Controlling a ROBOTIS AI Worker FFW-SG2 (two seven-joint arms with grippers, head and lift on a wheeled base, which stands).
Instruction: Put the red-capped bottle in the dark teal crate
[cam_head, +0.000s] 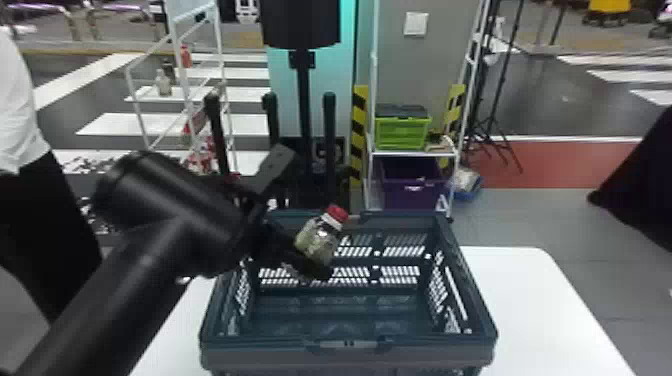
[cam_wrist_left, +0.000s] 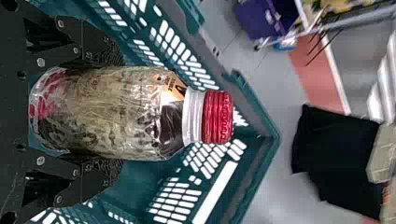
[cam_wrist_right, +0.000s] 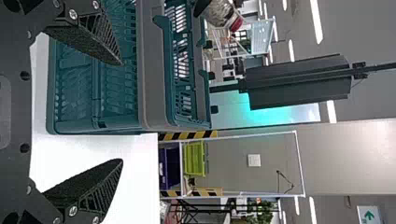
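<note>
Near the head view's centre, the black left claw (cam_wrist_left: 119, 114) grips the clear, red-capped plastic bottle (cam_head: 318, 239) over the slotted dark teal crate (cam_head: 280, 356), lower centre, so placing seems in hand, wanting lowering then release, while the black right claw (cam_wrist_right: 122, 112) stands wide.

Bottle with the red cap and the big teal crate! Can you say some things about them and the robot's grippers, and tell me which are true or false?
1. The left gripper is holding the bottle. True.
2. The bottle's cap is green. False: it is red.
3. The right gripper is open and holds nothing. True.
4. The bottle is standing on the crate's floor. False: it is held up, tilted, off the floor of the crate.
5. The crate is on a white table. True.
6. The crate has solid walls. False: they have rows of holes.
</note>
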